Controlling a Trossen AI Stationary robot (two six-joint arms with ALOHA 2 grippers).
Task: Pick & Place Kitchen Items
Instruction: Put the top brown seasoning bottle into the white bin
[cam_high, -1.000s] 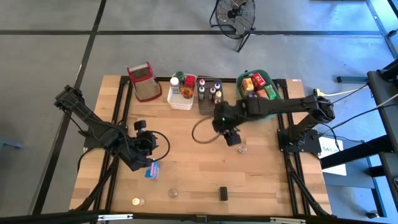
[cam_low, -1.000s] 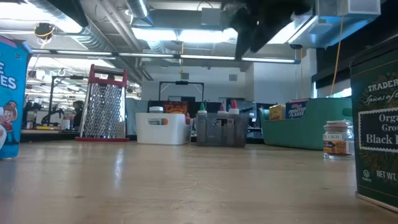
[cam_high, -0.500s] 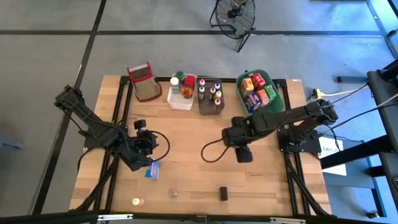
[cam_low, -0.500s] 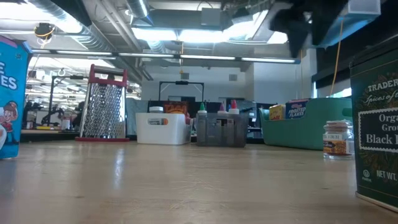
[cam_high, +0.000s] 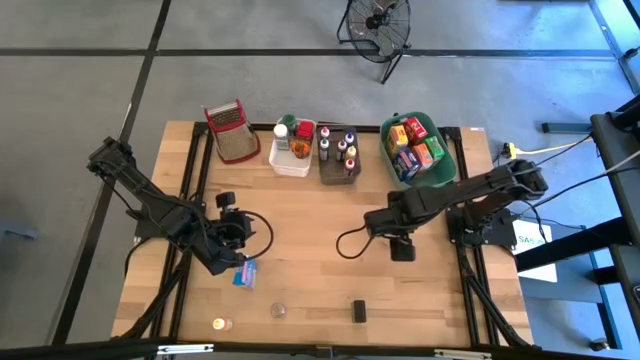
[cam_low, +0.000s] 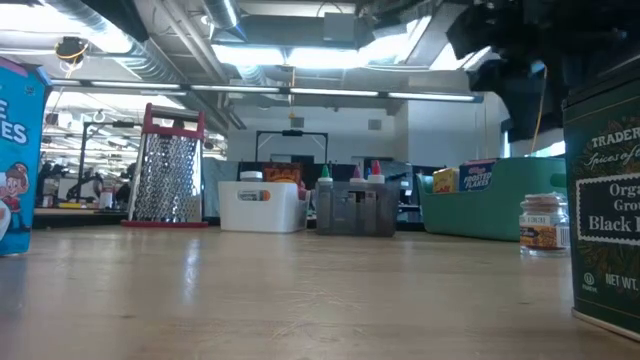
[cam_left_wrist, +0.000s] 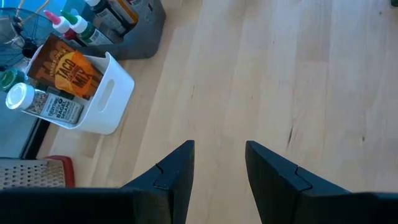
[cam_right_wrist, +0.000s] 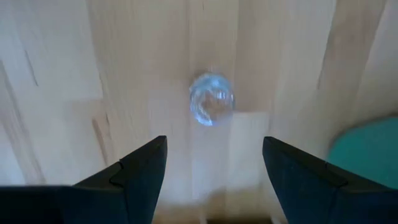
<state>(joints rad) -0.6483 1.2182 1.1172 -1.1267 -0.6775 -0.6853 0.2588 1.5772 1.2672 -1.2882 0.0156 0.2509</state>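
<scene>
On the wooden table (cam_high: 320, 210), the right gripper (cam_right_wrist: 211, 165) hangs with jaws spread wide and empty above a small clear-capped jar (cam_right_wrist: 211, 99). The left gripper (cam_left_wrist: 217, 162), jaws partly apart, grips nothing beside a blue box (cam_high: 245, 273).

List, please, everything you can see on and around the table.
table: one, light wood
grater: one, red-rimmed, back left
bins: three, white bin, grey bin, green bin, back row
blue box: one, beside left gripper
small jars: two, front
clear-topped jar: one, under right gripper
dark tin: one, front centre
fan: one, black, on floor
left gripper: open, front left
right gripper: open, centre right
</scene>
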